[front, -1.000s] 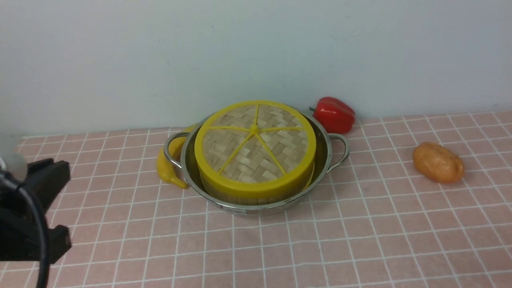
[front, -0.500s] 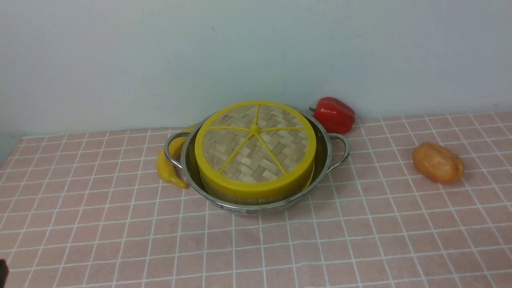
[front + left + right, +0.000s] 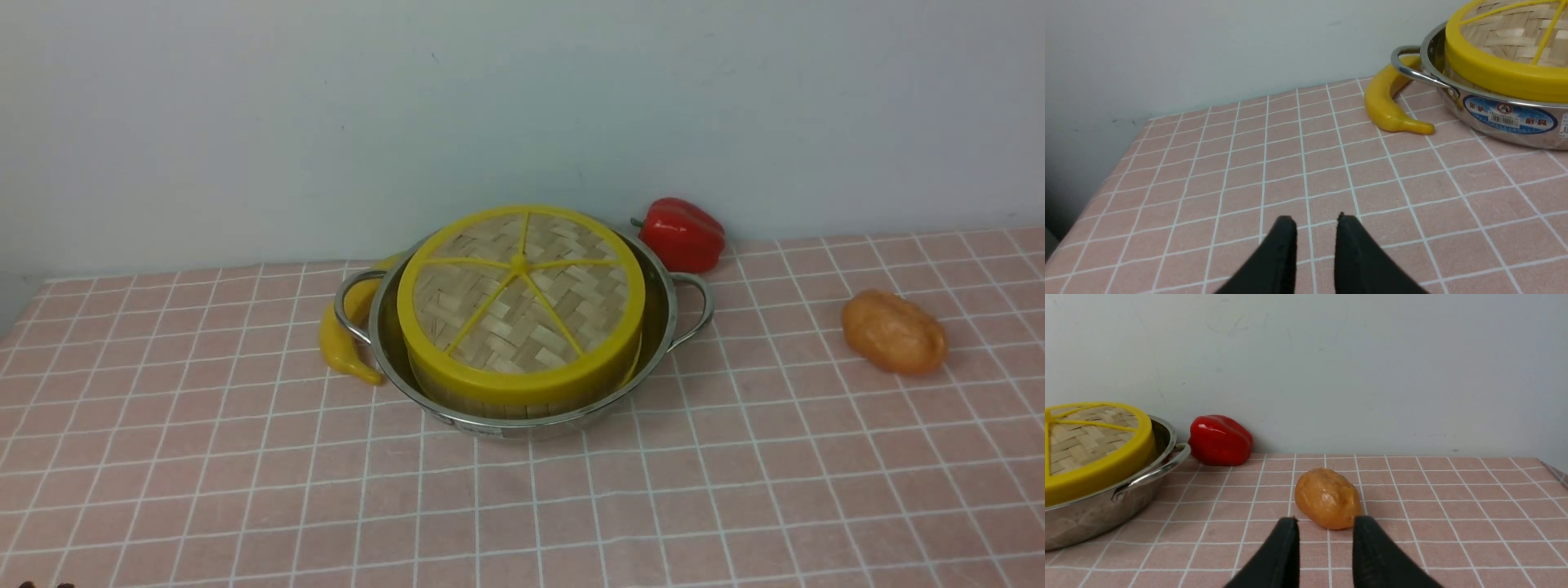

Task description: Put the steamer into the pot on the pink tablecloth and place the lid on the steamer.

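Seemingly the task is done: the lid (image 3: 520,298) sits flat on the steamer (image 3: 522,398), which rests inside the pot (image 3: 663,322) on the pink tablecloth (image 3: 735,490). Nothing remains but parking the arms. Both claws are empty, slightly parted; the pot lies well ahead, rightward of the left claw (image 3: 1312,222), leftward of the right claw (image 3: 1325,524).

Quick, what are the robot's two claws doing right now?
Left gripper: open, holding nothing.
Right gripper: open, holding nothing.
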`<state>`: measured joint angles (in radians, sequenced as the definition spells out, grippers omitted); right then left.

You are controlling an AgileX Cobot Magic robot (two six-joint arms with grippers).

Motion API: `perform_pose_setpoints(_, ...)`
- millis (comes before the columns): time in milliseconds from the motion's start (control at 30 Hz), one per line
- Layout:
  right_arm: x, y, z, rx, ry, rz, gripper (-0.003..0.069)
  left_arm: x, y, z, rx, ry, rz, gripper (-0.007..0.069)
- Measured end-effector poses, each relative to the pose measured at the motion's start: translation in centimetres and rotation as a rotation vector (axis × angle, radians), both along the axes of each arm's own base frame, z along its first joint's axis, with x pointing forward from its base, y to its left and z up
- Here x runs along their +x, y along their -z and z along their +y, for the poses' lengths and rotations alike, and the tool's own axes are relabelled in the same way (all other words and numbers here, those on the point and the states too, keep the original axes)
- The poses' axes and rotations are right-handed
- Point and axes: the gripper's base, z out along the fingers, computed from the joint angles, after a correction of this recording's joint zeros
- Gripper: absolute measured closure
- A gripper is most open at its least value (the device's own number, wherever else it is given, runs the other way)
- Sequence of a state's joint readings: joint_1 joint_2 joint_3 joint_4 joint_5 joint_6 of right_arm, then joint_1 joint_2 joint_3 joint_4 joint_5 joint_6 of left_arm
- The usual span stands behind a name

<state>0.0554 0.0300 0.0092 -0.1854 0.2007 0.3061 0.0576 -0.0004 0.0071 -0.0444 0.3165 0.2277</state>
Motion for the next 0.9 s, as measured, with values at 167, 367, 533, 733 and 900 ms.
perform_pose_setpoints(167,0.00,0.00,0.00,0.000,0.000,0.000,0.0427,0.00,0.00,0.00,0.000,0.000,0.000,0.0484)
perform_pose_setpoints(367,0.00,0.00,0.00,0.000,0.000,0.000,0.0419,0.00,0.00,0.00,-0.001,0.000,0.000,0.0476)
perform_pose_setpoints(533,0.00,0.00,0.00,0.000,0.000,0.000,0.0419,0.00,0.00,0.00,-0.001,0.000,0.000,0.0468)
perform_pose_setpoints(733,0.00,0.00,0.00,0.000,0.000,0.000,0.0419,0.00,0.00,0.00,-0.001,0.000,0.000,0.0457)
perform_pose_setpoints(900,0.00,0.00,0.00,0.015,0.001,0.001,0.0419,0.00,0.00,0.00,-0.001,0.000,0.000,0.0454)
